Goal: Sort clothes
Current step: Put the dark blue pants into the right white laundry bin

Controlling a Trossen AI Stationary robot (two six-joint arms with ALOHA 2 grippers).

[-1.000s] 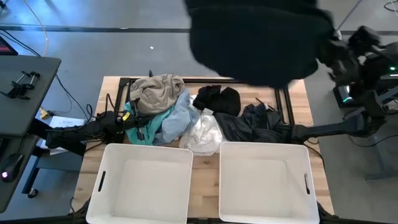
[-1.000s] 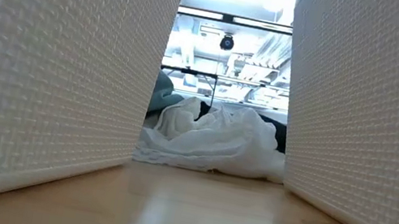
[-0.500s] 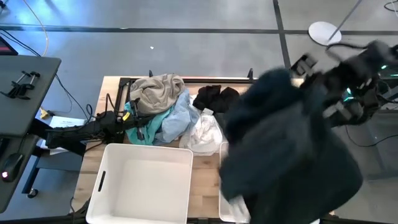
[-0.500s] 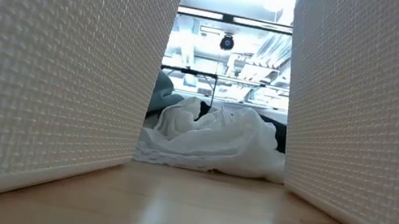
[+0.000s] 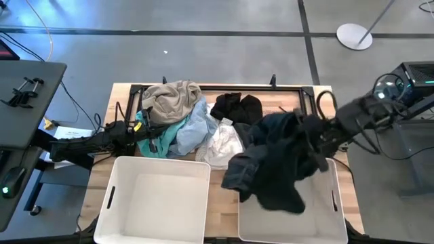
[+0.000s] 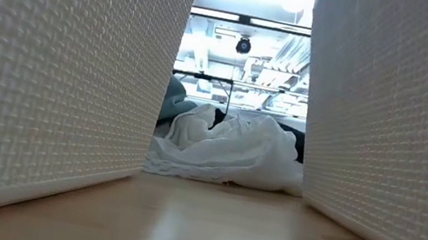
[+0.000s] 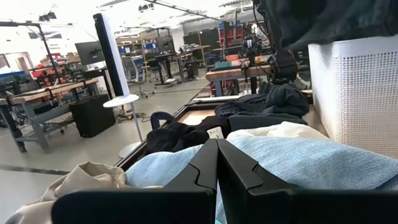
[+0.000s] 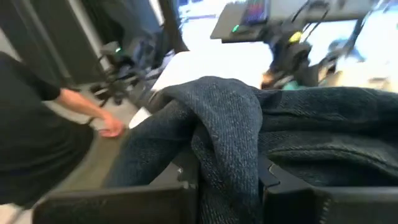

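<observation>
A pile of clothes lies at the table's far middle: beige [image 5: 173, 98], teal [image 5: 159, 139], pale blue [image 5: 193, 129], white [image 5: 224, 146] and black [image 5: 237, 107] garments. My right gripper [image 5: 313, 135] is shut on a charcoal garment [image 5: 274, 166], which it carries above the right white basket [image 5: 319, 220]. My left gripper [image 7: 217, 163] is shut and rests level at the pile's left edge [image 5: 132, 130], with the pale blue garment [image 7: 298, 163] just ahead of its fingertips. My right gripper pinches a bunched fold of the charcoal garment [image 8: 227, 158] between its two fingers [image 8: 268, 177]. The fingers come from the table's right side, slanting a little downward. The garment is lifted and hangs slack below and to the left of the gripper, spread over the right basket's far left corner.
The left white basket [image 5: 159, 200] stands at the near left beside the right one; in the low view their walls [image 6: 56, 66] [image 6: 398, 126] flank the white garment [image 6: 226, 153]. A person's hand [image 8: 112, 127] shows off the table in the right wrist view.
My right gripper has swung down from high above the far right of the table toward the near edge, and now stands over the right basket, still shut. The charcoal garment came with it, swinging and hanging lower than before.
</observation>
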